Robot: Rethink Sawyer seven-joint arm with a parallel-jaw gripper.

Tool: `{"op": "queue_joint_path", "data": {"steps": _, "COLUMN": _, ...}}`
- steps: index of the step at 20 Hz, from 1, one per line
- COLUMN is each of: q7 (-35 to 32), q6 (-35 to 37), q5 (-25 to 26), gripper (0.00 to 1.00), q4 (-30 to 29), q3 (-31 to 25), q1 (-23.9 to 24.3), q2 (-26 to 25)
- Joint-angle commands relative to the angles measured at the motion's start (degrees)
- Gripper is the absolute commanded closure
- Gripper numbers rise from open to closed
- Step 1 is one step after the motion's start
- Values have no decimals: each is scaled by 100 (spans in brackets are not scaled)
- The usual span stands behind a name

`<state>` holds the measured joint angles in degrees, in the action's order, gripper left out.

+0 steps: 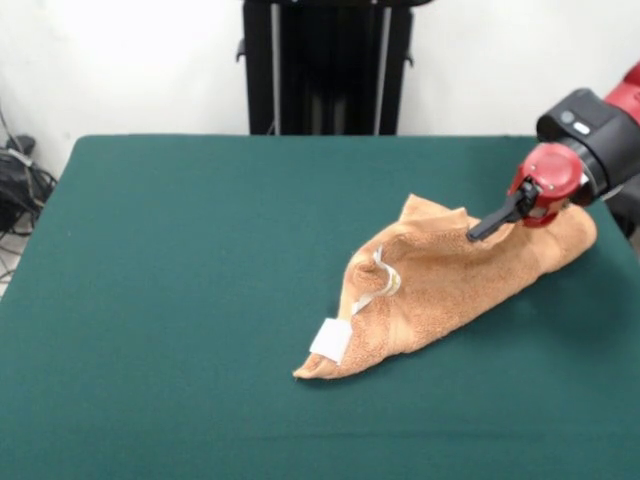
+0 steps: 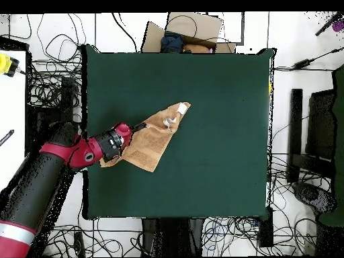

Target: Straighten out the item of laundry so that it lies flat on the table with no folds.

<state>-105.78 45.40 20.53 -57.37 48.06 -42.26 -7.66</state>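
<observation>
**Desk:** What is on the table [image 1: 150, 300]?

**Photographer:** An orange-tan towel [image 1: 450, 285], bunched and folded over on itself, lies on the green cloth. In the front view it sits toward the right-hand edge, about midway between the near and far edges. It runs on a slant: one narrow end points at the near edge, the broad end lies out by the right-hand edge. A raised fold stands up along its top.

**Desk:** Any markings on it?

**Photographer:** A small white tag [image 1: 331, 340] lies at the narrow end, and a white loop [image 1: 380, 278] of tape sits on the cloth a little way up from it.

**Desk:** And the arm?

**Photographer:** The red and black arm [image 2: 47, 171] reaches in low from the table's side edge. Its gripper [image 1: 480, 231] points a dark tip at the towel's raised fold and appears to touch the cloth there.

**Desk:** Fingers wide, narrow, or holding?

**Photographer:** Closed, but cannot tell whether they hold the cloth. Only one dark tip shows in either view, and no gap can be made out.
</observation>
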Motion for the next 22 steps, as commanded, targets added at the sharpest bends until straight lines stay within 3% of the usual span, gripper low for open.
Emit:
{"op": "queue_joint_path", "data": {"steps": 1, "q7": -504, "q6": 570, "q5": -466, "gripper": 100, "q4": 464, "q3": -1013, "q1": 150, "q2": -250}}
{"op": "queue_joint_path", "data": {"steps": 16, "q7": -985, "q6": 1313, "q5": -881, "gripper": 100, "q4": 832, "q3": -1072, "q1": 50, "q2": -368}}
{"op": "queue_joint_path", "data": {"steps": 22, "q7": -1181, "q6": 1193, "q5": -945, "gripper": 100, "q4": 634, "q3": -1084, "q1": 20, "q2": -294}}
